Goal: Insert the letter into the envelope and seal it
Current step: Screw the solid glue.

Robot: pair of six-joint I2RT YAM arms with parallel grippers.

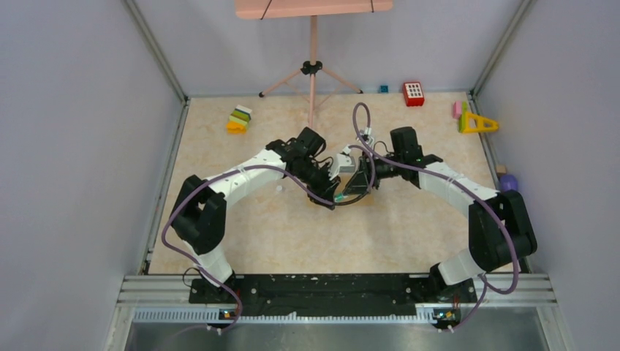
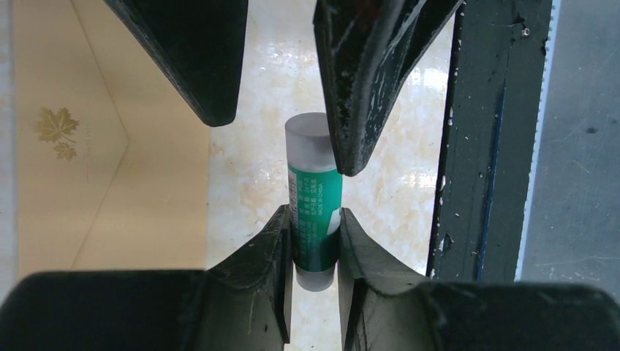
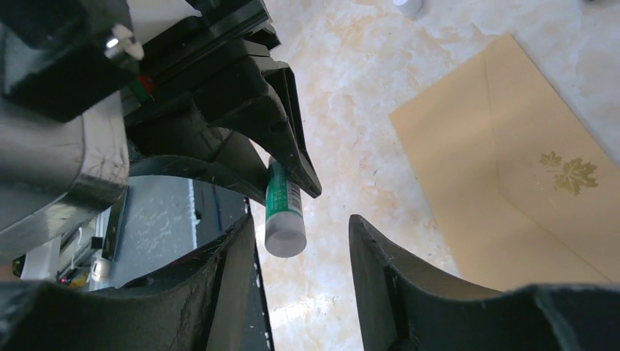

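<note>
Just one glue stick [image 2: 314, 212] in left fingers [image 2: 270, 256], one envelope [image 2: 110, 183].

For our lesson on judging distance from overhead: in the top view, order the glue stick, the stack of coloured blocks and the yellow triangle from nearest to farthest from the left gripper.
1. The glue stick, clamped in the left gripper itself.
2. The stack of coloured blocks, at the far left.
3. The yellow triangle, at the far right.

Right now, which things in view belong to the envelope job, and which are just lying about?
Job: envelope; glue stick, clamped in left pincer; right pincer, open at its end.
Lying about: stacked blocks; red dotted block; yellow triangle; purple toy.
</note>
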